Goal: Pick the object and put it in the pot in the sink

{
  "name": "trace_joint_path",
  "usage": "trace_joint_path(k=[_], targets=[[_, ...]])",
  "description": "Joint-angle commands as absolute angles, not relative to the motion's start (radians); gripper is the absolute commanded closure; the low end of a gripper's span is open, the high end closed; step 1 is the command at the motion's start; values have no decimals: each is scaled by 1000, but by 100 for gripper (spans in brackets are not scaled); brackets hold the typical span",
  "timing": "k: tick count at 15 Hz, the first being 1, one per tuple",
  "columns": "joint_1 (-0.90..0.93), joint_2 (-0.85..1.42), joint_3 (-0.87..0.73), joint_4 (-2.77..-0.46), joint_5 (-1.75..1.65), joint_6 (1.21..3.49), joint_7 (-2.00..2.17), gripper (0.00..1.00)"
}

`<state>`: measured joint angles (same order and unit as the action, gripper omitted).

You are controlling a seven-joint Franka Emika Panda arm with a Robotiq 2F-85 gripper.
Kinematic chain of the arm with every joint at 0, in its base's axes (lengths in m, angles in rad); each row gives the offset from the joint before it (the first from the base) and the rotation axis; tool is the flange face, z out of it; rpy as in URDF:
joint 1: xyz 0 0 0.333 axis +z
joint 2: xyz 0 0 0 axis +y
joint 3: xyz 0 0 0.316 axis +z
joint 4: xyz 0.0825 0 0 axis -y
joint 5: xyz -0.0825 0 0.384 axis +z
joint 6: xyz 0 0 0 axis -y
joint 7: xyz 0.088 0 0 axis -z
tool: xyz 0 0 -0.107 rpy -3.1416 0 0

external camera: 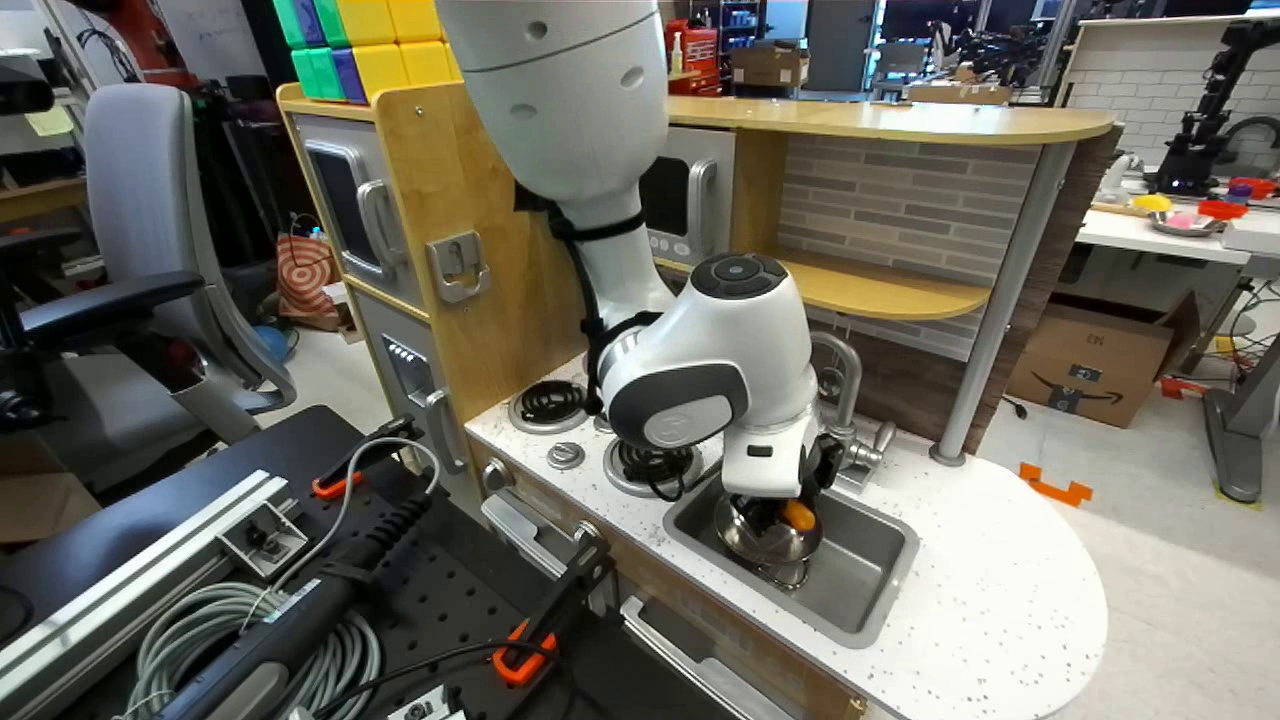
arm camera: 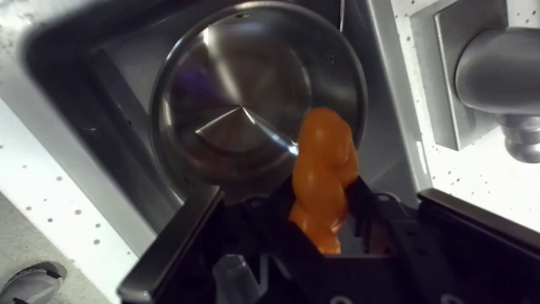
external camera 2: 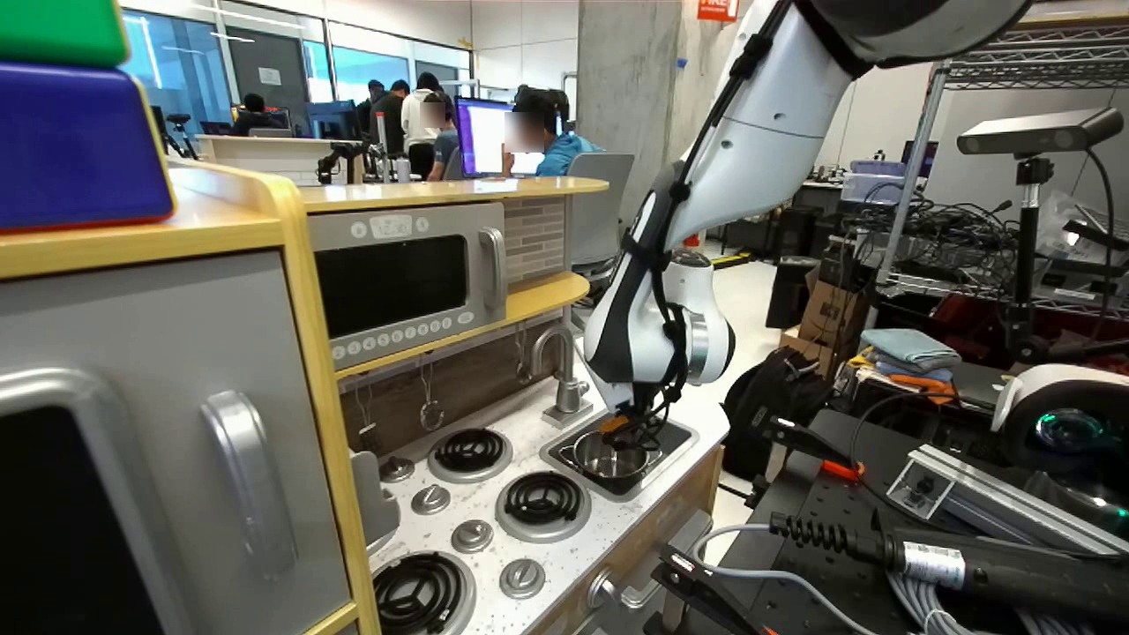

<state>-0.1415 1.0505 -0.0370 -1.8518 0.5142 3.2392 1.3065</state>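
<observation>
Orange object (arm camera: 322, 169) between fingers (arm camera: 375, 207), long axis pointing outward, tip over pot (arm camera: 253, 84).

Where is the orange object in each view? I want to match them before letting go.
In an exterior view: orange object, right of centre, in the lower half.
In an exterior view: orange object, slightly right of centre, below the middle.
In the wrist view: orange object, right of centre, in the gripper.
Shared landmark: silver pot, in all three views.
</observation>
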Motion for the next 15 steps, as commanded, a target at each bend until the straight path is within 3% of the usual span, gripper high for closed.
trace_joint_path(k=[1,7,8,10,15], targets=[[-26,1145,-149,-1742,550,3205,1367,93],[78,1237,-247,-1643,516,3145,1422,93],[88,1248,-256,-1629,510,3122,1427,69],[102,1261,-274,-1609,498,3093,1436,41],[72,1192,-220,-1670,479,3077,1393,5]])
